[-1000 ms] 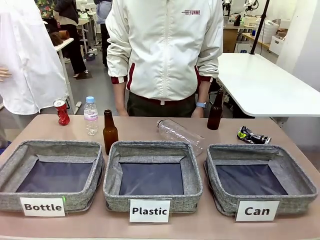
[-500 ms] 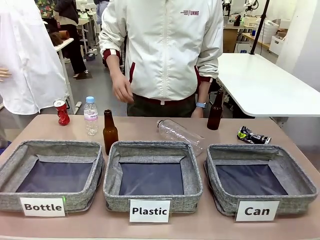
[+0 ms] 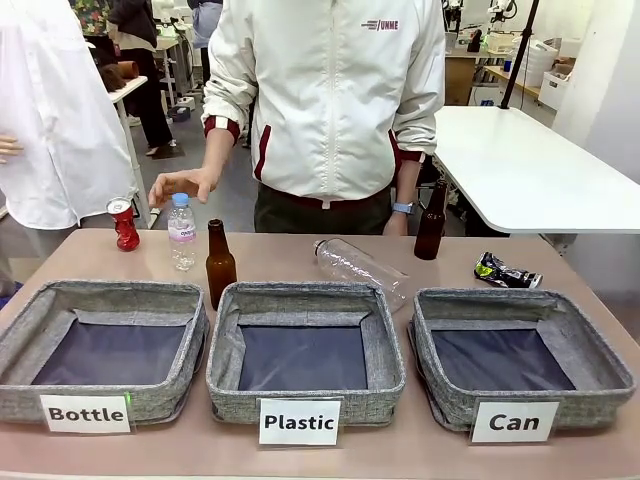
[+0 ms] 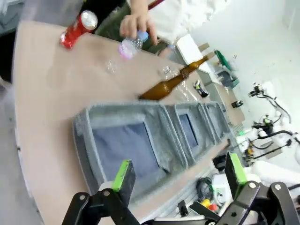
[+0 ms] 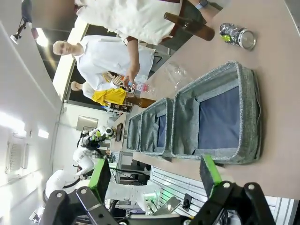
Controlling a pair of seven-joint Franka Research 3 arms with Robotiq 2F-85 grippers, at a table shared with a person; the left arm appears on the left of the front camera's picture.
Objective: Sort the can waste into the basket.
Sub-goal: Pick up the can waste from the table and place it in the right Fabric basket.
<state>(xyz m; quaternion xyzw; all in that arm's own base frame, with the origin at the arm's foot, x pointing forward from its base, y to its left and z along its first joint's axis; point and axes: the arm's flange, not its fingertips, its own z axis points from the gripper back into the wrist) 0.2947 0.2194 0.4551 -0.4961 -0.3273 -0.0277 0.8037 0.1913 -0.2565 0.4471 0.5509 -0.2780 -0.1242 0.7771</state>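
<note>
On the table (image 3: pixel 300 262), three grey baskets sit in a row along your side; the one you want, carded "Can" (image 3: pixel 522 299), is at your right and has nothing in it. Behind the baskets, the person's hand (image 3: pixel 183 185) is over the cap of an upright clear bottle (image 3: pixel 181 234), so leave room there. The red can (image 3: pixel 124 224) stands at the far left, well apart from its basket, near that bottle. The black can (image 3: pixel 506 271) lies on its side just beyond the basket's far right corner. Both grippers, left (image 4: pixel 179 172) and right (image 5: pixel 154 173), hang back with jaws spread wide and nothing between them. Expect both cans to be light, thin and already crumpled: they likely skid when nudged and dent further if squeezed hard, so grip across the crushed middle, not the stiff slick ends. The front view lets you read the cards and see both cans at once. The right wrist view adds the black can's (image 5: pixel 238 36) round silver end, and the left wrist view looks down on the red can's (image 4: pixel 77 29) top.
</note>
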